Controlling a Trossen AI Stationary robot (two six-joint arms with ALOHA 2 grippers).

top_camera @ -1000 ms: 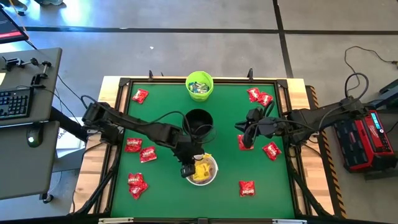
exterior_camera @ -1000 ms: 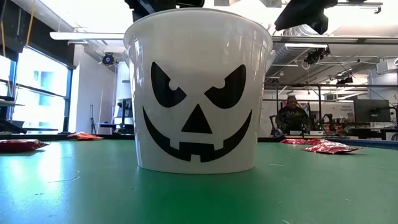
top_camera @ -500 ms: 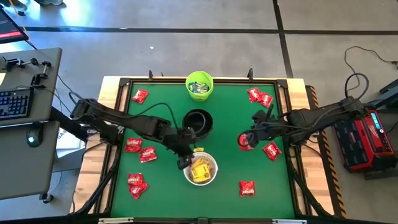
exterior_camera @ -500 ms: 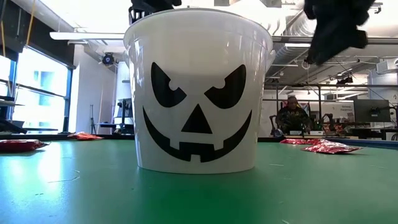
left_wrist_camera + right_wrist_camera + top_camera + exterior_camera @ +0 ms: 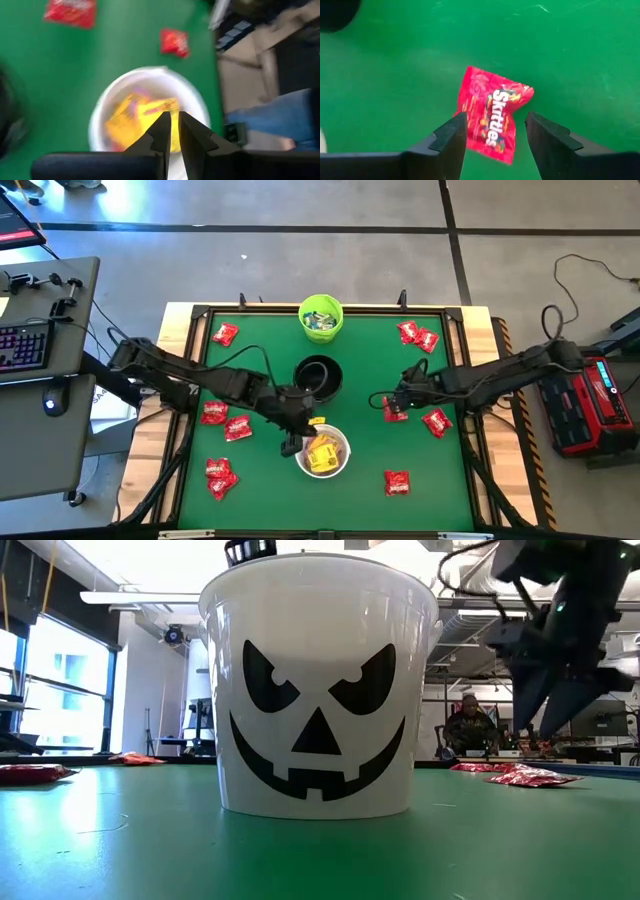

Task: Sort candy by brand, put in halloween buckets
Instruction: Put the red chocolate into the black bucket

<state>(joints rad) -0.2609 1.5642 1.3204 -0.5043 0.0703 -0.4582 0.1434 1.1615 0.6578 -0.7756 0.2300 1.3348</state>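
Observation:
Three buckets stand in a row down the table's middle: a lime green bucket (image 5: 321, 317) at the far edge, a black bucket (image 5: 319, 376), and a white bucket (image 5: 344, 464) with a black face (image 5: 320, 685) holding yellow candy (image 5: 142, 117). My left gripper (image 5: 292, 443) (image 5: 171, 129) is shut on a yellow candy packet, raised just left of the white bucket's rim. My right gripper (image 5: 391, 406) (image 5: 496, 131) is open and points down over a red candy packet (image 5: 492, 117) lying flat on the mat; its fingers stand on either side of the packet, apart from it.
Red candy packets lie scattered on the green mat: far left (image 5: 225, 333), left (image 5: 225, 420), near left (image 5: 220, 475), far right (image 5: 417, 335), right (image 5: 437, 421), near right (image 5: 397, 482). The table has a raised dark frame (image 5: 190, 380). A person sits far behind the table (image 5: 470, 730).
My left gripper has risen from over the white bucket and drawn back a little toward the table's left. My right gripper has come down toward the red packet on the right of the mat and has rolled about its wrist.

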